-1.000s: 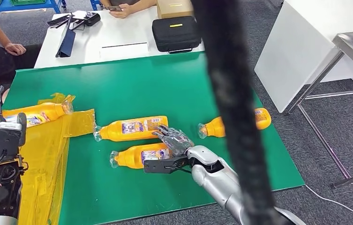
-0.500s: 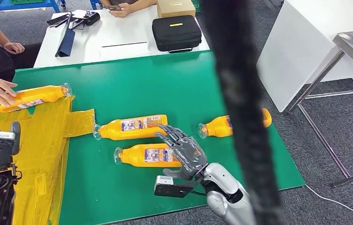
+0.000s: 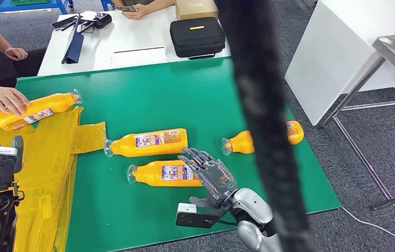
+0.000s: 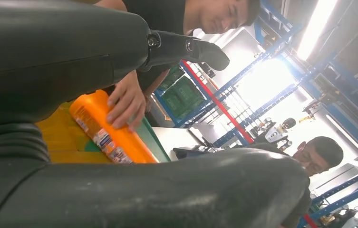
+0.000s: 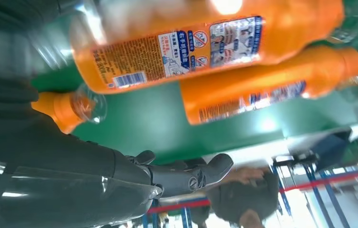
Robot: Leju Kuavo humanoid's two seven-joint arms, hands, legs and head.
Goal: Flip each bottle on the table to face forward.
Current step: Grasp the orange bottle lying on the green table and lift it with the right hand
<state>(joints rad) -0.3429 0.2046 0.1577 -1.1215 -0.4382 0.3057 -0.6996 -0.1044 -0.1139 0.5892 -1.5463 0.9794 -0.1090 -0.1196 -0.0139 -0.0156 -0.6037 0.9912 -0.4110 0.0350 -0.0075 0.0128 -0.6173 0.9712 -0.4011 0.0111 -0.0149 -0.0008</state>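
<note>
Since 1 s ago the right hand [image 3: 209, 176] has pulled back off the near orange plastic bottle [image 3: 164, 173], fingers apart, holding nothing; that bottle lies label-up on the green surface [image 3: 148, 94]. Mid bottle [image 3: 148, 143] just behind it also shows its label. Far-right bottle [image 3: 242, 142] is partly hidden, prob. still to do. A person's hand [image 3: 6, 98] holds the 4th bottle [image 3: 35, 110] over yellow film [image 3: 48, 163]. Left hand [image 4: 120, 57] is empty, fingers spread.

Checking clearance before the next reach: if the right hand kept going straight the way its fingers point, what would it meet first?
Most likely none of the bottles: the right hand has its fingertips well above them, pointing up-left across the nearest one.
</note>
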